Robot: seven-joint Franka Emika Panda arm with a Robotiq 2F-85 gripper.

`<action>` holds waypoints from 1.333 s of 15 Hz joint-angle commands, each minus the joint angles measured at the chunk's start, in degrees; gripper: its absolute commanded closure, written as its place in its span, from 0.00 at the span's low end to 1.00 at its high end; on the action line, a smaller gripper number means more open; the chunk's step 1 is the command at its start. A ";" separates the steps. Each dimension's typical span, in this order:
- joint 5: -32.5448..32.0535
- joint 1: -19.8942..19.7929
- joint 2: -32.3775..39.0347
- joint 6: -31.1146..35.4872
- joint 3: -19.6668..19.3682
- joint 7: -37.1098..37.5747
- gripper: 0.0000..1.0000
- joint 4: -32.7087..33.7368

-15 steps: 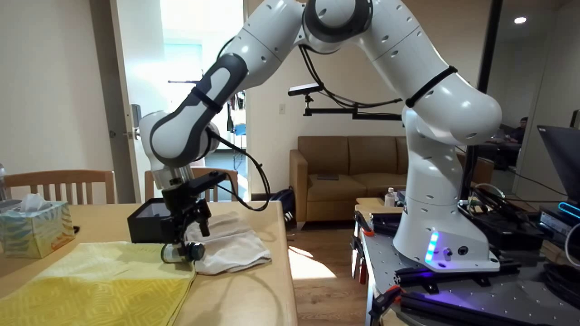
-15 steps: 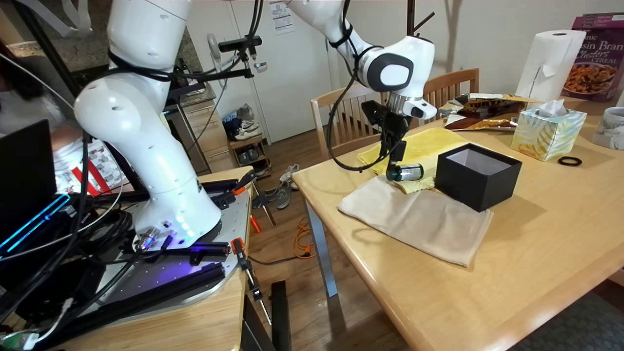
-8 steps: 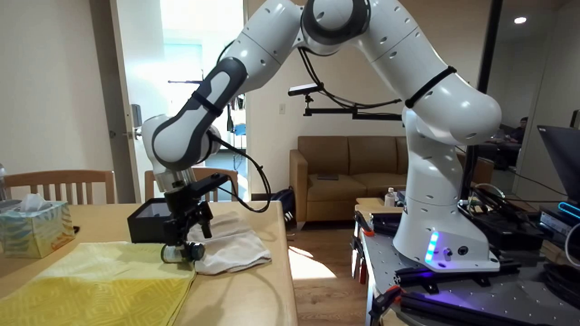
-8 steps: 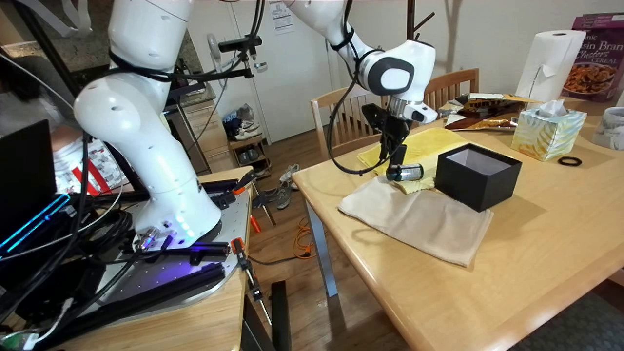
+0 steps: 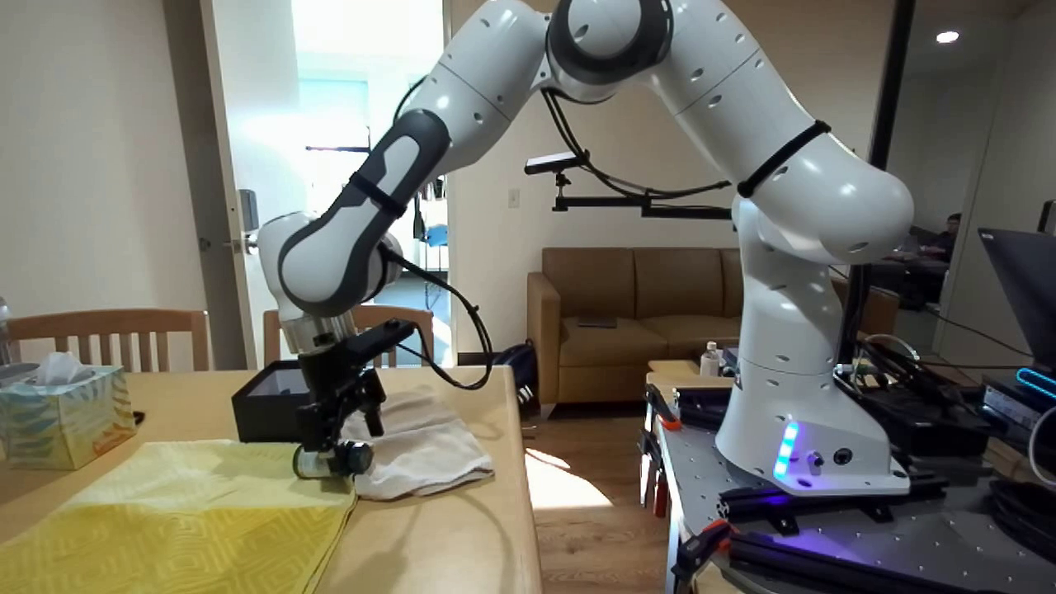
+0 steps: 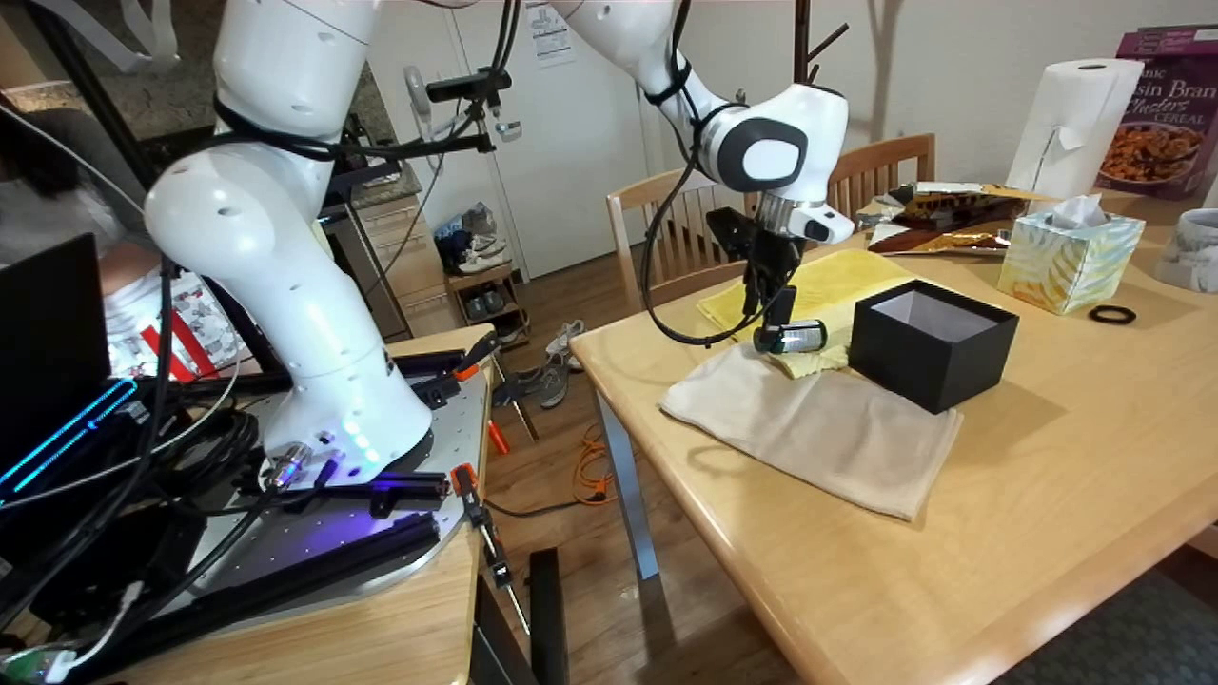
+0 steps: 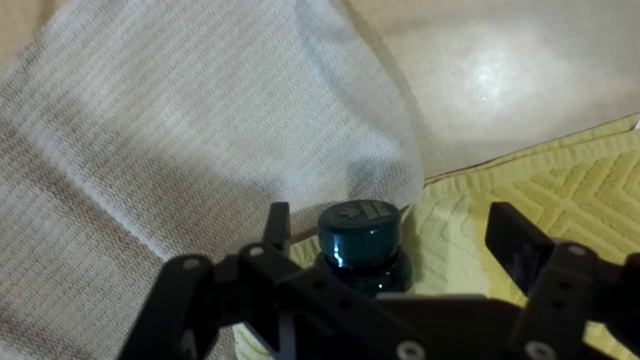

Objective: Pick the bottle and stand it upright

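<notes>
Bottle [image 6: 802, 336] on its side, on the yellow cloth [image 5: 190, 528], near the tabletop [image 6: 1066, 495] edge facing the robot base [image 5: 813, 421]. Cap [image 7: 359, 232] points at that edge; the body runs back from it under the gripper [image 7: 392, 227]. Gripper stands spread around the bottle, not pinching it; bottle is off-centre, closer to the finger [image 7: 277, 225] at the wrist view's left. Long axis crosses the closing line, so closing now should catch it side to side (depth I can't tell). Standing it likely needs a lift, then a quarter turn.

Counts: one arm [image 6: 761, 152], one bottle, one yellow cloth, one beige cloth [image 6: 828, 428] along that same edge, one black box [image 6: 894, 352], one tissue box [image 6: 1070, 257], one paper roll [image 6: 1075, 143], one cereal box [image 6: 1166, 114], one black ring [image 6: 1111, 322].
</notes>
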 commanded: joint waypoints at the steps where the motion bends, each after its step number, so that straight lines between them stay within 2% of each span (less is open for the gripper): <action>1: -3.41 0.78 2.23 3.65 -1.03 0.53 0.00 0.60; 6: -4.04 0.19 4.55 7.14 -0.84 0.02 0.02 0.48; 7: -4.23 0.34 4.89 7.29 -1.00 0.08 0.26 0.64; 9: -4.07 0.28 5.22 7.91 -0.89 -0.08 0.31 0.49; 17: -3.33 -0.07 5.25 7.90 -0.13 -0.34 0.84 0.90; 18: -3.55 0.18 5.23 7.76 -0.37 0.04 0.39 0.89; 20: -3.23 -0.14 5.25 7.28 -0.09 -0.32 0.41 1.08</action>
